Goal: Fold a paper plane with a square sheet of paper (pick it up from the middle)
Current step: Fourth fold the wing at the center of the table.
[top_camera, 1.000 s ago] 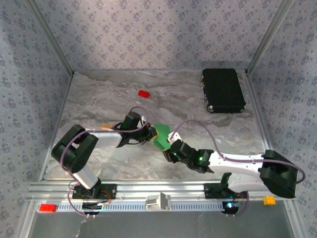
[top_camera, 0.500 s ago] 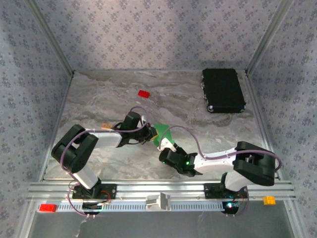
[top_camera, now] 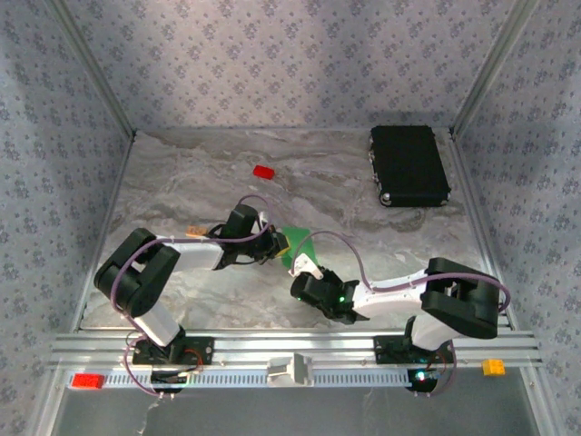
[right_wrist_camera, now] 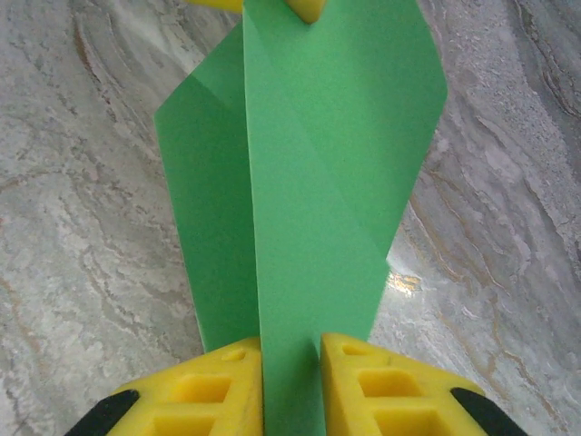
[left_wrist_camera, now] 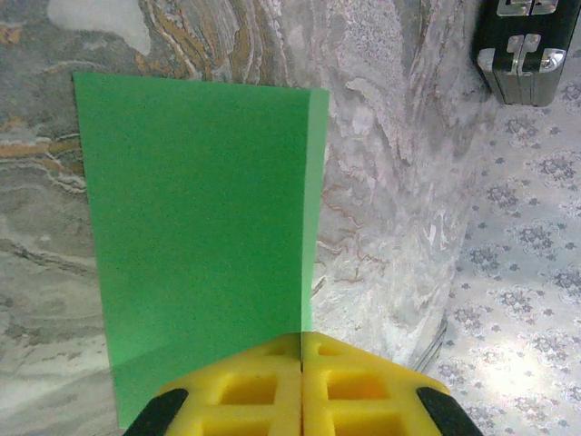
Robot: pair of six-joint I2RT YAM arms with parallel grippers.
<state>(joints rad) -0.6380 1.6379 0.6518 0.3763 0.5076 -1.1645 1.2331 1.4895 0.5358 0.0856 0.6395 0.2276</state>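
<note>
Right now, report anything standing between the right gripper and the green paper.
Nothing visible does: the square sheet of paper runs between the right gripper's parted fingers, while the left gripper pinches its far edge.

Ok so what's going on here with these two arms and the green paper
Two robot arms hold a green sheet of paper between them over the marble table; it is partly folded, not a plane yet. The left claw is shut on one edge. The right claw has the opposite end between its fingers, but whether it is clamping is unclear. A red block and a black case lie farther back, away from both arms.
</note>
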